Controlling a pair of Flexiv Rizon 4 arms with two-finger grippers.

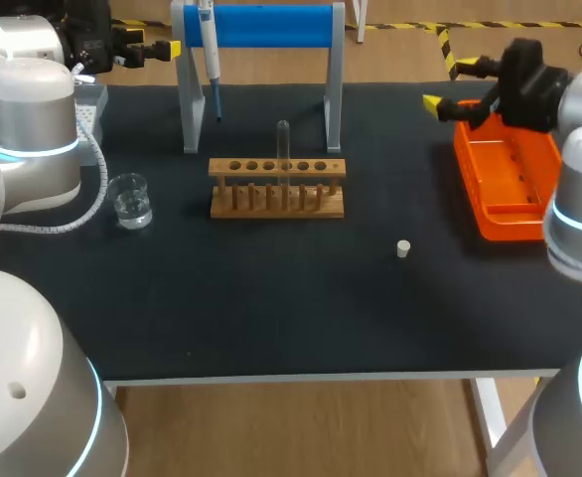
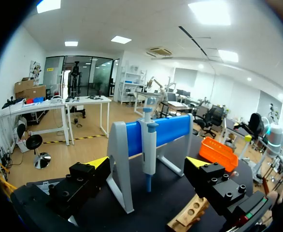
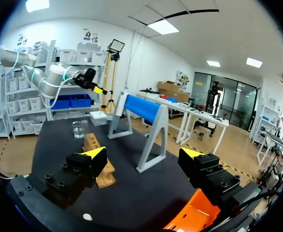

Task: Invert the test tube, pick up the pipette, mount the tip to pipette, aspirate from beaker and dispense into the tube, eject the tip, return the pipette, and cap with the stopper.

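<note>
- Your left gripper: fingers spread wide with nothing between them. It hangs by the far left corner of the table.
- Straight ahead of it the pipette hangs upright on the blue-barred stand, apart from both fingers.
- Beside one of its fingers you see one end of the wooden rack. The orange tray sits well beyond that.
- Your right gripper: also spread, holding nothing. It hangs over the far end of the orange tray at the table's right side.
- Ahead of it is the stand, with the rack off to the left and the beaker past the rack. The left arm shows far off.
- The test tube stands upright in a middle hole of the rack, just in front of the stand. You can't tell which end is up.
- The beaker holds clear liquid. It sits left of the rack, near it but not touching.
- The stopper lies alone on the black table, nearer you than the rack and to its right. It sits between the rack and the tray and touches neither.
</note>
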